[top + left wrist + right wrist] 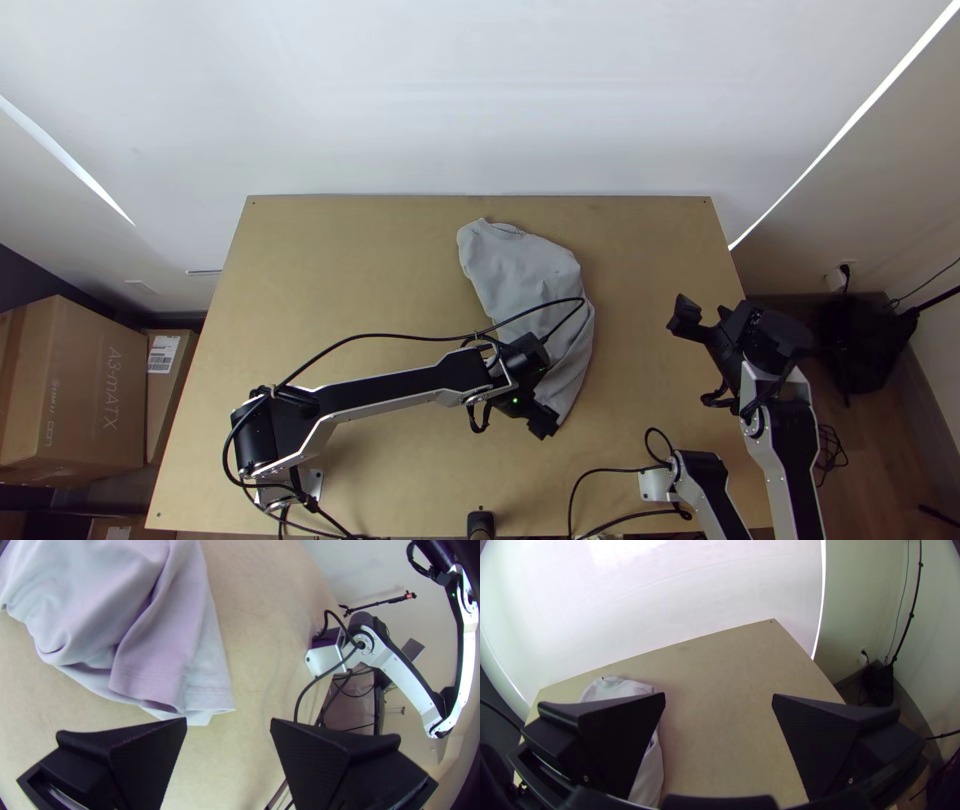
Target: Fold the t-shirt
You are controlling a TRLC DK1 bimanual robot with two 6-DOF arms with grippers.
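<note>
Grey cloth t-shirt (520, 275): lying mid tabletop (350, 260), long axis running far edge to near. Left hand (229, 721): gaping wide, empty, hovering beside its near end. Right hand (719, 696): gaping, empty, sitting farther off.

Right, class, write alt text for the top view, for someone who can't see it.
A loosely bunched grey t-shirt lies on a wooden table, with the left gripper at its near end; the right gripper is by the table's right edge.

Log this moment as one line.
t-shirt: rumpled, unheld, on table | left gripper: open, by shirt's near end | right gripper: open, right of shirt
</note>
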